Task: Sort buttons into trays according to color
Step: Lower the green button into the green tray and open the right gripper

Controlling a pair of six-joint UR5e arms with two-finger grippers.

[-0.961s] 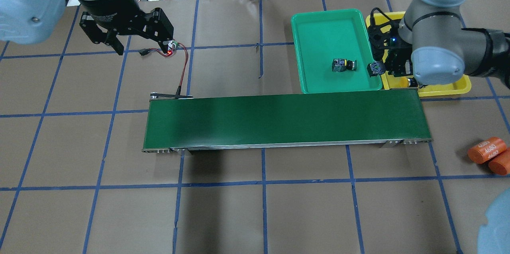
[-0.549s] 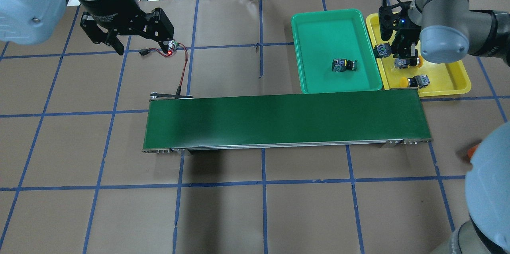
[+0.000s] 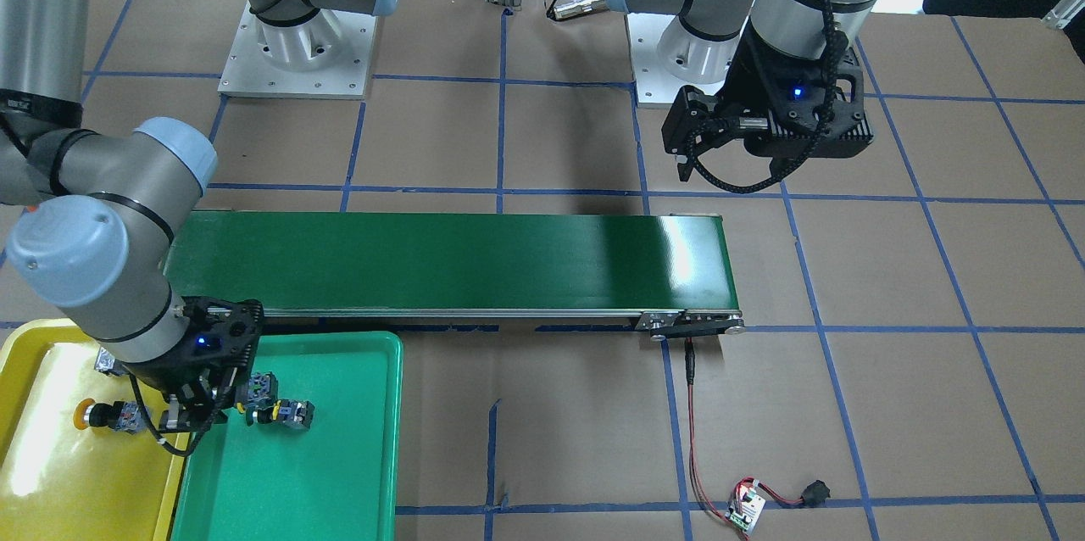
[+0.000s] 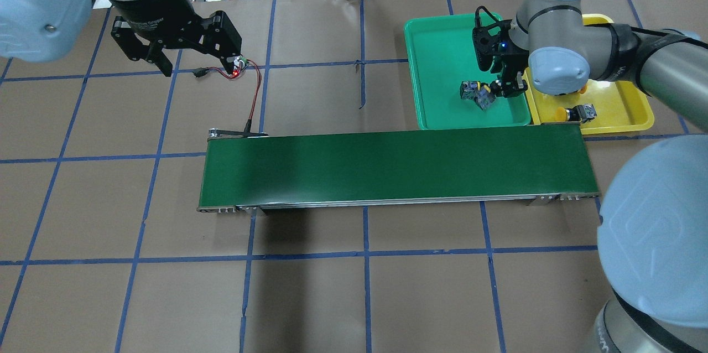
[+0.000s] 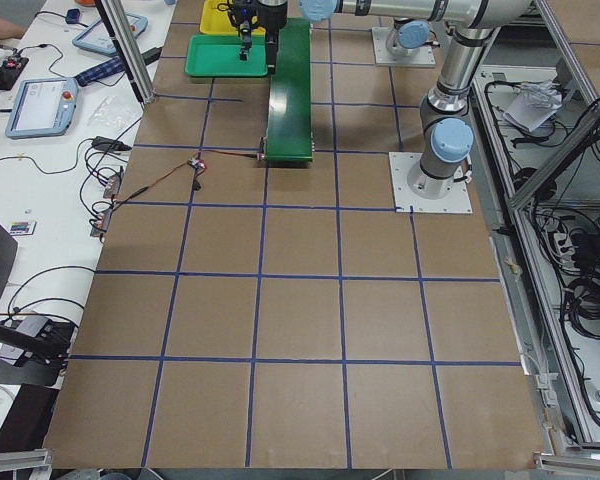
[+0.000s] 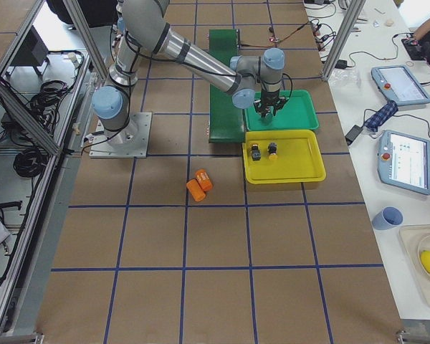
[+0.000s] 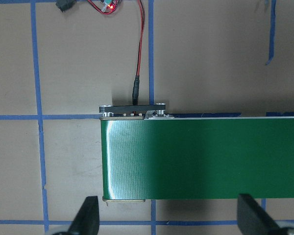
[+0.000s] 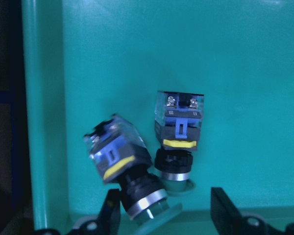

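- right gripper (image 4: 504, 89): low over the green tray (image 4: 442, 48), on the side next to the yellow tray (image 4: 625, 120); fingers (image 8: 110, 215) spread wide in the wrist view, clamping nothing.
- tilted button (image 8: 116, 154): inside the green tray, leaning with its cap end down toward the gap between the fingers and close to one of them; cannot tell whether it touches that finger; blue-and-black body with a yellow band.
- second button (image 8: 179, 129): also inside the green tray, just beside the tilted one, screw end pointing away from the gripper, cap end toward it; same kind of body.
- cap colours of these two: hard to read against the green of the tray.
- yellow-capped button (image 4: 578, 114): on its side in the yellow tray, near the edge by the belt (image 4: 387, 165).
- fourth button (image 3: 110, 415): in the yellow tray too, farther from the belt, on its side, with a yellow-orange cap; mostly hidden behind the right arm in the overhead view.
- both trays: side by side on the table (image 4: 310, 286), along the belt's long side, near its right end.
- left gripper (image 4: 199, 68): well apart from the trays, above the table beyond the belt's left end, beside a small circuit board (image 4: 239, 65) on a red wire; fingers far apart, holding nothing.
- orange cylinders (image 6: 198, 184): two, lying together on the table, near the yellow tray but apart from it.
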